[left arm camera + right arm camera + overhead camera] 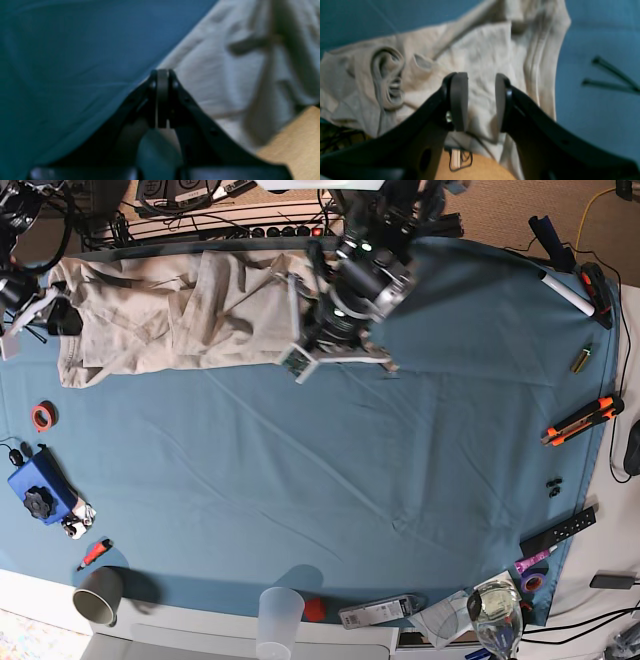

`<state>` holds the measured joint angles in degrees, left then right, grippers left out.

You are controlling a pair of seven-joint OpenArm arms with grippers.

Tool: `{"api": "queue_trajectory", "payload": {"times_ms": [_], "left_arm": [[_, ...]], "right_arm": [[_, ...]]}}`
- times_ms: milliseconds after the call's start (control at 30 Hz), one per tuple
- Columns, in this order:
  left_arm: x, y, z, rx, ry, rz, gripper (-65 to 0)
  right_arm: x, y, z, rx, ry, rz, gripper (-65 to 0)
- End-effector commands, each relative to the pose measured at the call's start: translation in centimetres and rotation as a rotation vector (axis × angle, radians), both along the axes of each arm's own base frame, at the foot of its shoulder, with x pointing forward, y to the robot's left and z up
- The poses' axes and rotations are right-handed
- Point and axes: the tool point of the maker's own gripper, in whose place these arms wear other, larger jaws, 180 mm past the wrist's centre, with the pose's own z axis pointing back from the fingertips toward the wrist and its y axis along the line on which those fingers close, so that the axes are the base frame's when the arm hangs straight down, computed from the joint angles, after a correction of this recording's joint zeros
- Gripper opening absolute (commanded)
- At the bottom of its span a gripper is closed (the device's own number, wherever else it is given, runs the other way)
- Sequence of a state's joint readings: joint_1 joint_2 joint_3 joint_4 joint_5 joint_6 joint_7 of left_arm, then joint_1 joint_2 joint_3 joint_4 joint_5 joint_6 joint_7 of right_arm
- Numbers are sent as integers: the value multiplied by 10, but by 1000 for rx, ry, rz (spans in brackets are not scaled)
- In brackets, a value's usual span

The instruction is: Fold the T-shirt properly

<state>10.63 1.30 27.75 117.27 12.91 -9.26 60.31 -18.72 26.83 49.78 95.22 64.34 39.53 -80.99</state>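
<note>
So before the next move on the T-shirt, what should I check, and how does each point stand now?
1. T-shirt lies flat: not ok, it is bunched and wrinkled at the far side of the tablecloth.
2. Shirt is fully on the table: not ok, one part seems to hang past the edge in the right wrist view.
3. Right gripper is ready to grasp: ok, jaws apart over the fabric.
4. Left gripper holds fabric: cannot tell; jaws are shut at the shirt's border.
</note>
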Motion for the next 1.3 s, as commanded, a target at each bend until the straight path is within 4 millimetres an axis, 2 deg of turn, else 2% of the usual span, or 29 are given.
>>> {"api": "queue_trajectory", "payload": {"times_ms": [0,167,300,400,533,700,900,1133,1267], "left_arm": [[12,10,9,-7,-45,35,-650],[32,71,-1,-39,2,167,-650],[30,89,-3,-131,66,137,-650],[28,92,-1,-171,77,106,-650],[27,93,-1,-171,80,100,-650],[26,93,-2,-171,83,100,-650],[26,93,-2,-171,83,100,-650],[26,93,-2,-171,82,100,-650],[25,93,-3,-171,86,100,-650]], "right_arm": [[10,-6,17,-32,-51,12,-460],[22,-14,23,-54,-63,-32,-460],[24,-28,20,-128,-37,-67,-460],[19,-36,16,-195,-7,-53,-453],[13,-41,10,-224,30,-61,-338],[1,-40,2,-220,81,-54,-334],[16,-35,13,-149,-15,-91,-334],[6,-43,-27,4,75,-135,-334],[14,-50,-34,147,49,-185,-334]]}}
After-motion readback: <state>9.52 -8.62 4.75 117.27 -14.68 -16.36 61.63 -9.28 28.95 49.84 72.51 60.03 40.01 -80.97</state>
